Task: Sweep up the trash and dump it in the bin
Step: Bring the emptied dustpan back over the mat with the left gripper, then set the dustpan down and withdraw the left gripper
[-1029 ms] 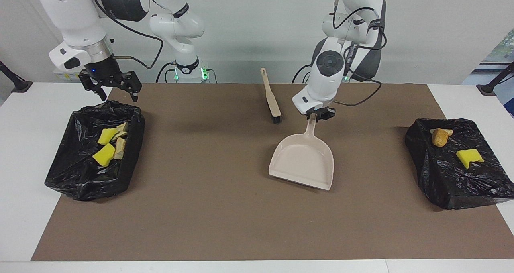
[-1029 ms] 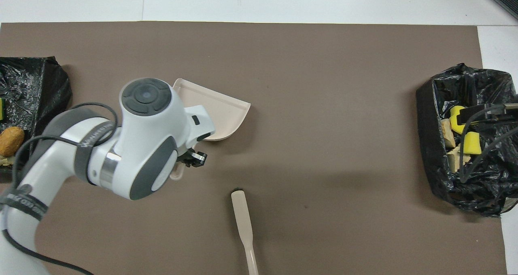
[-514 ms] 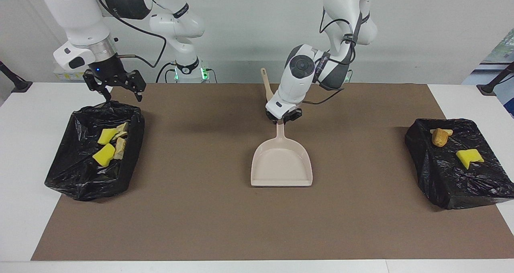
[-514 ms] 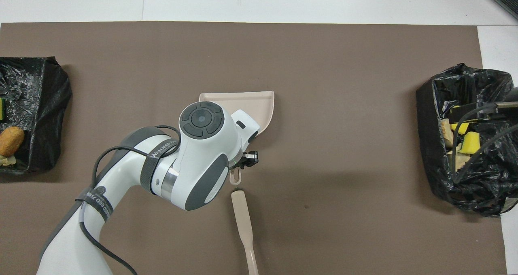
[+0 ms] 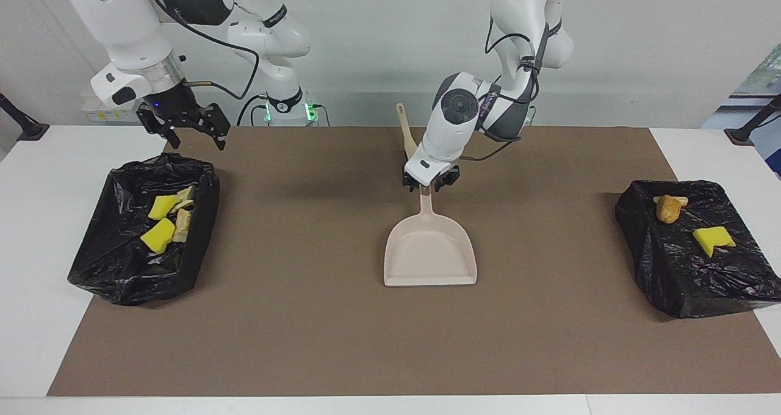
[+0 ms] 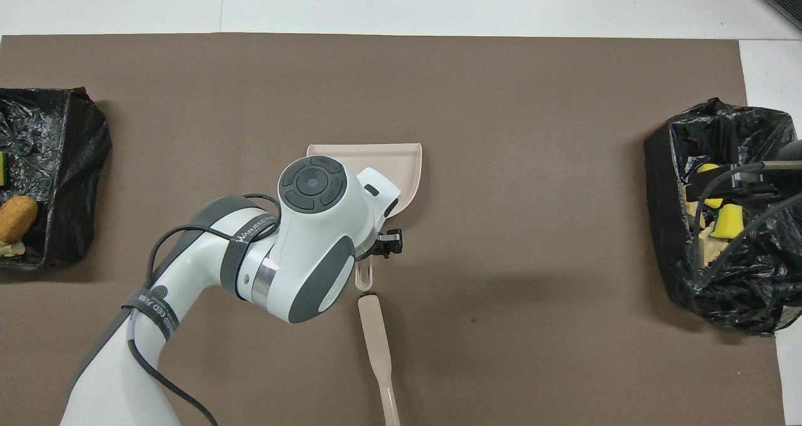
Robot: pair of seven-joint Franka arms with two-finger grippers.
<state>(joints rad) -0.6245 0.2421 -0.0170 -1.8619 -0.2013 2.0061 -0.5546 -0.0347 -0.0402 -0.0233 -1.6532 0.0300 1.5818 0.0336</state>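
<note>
dustpan [image 5: 430, 253] flat mid-desk, empty; left hand [image 5: 430, 182] at its handle, grip unclear. right hand [image 5: 190, 127] open above bin [image 5: 104, 274] holding trash [image 5: 160, 234]. sweep done; next: release, retract.

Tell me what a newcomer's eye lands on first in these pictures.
The beige dustpan lies empty mid-mat, and the left gripper is at its handle, with the brush lying just nearer the robots. Bright yellow and tan trash sits in the black-lined bin at the right arm's end, under the open right gripper. More scraps lie on the black bag at the left arm's end.
</note>
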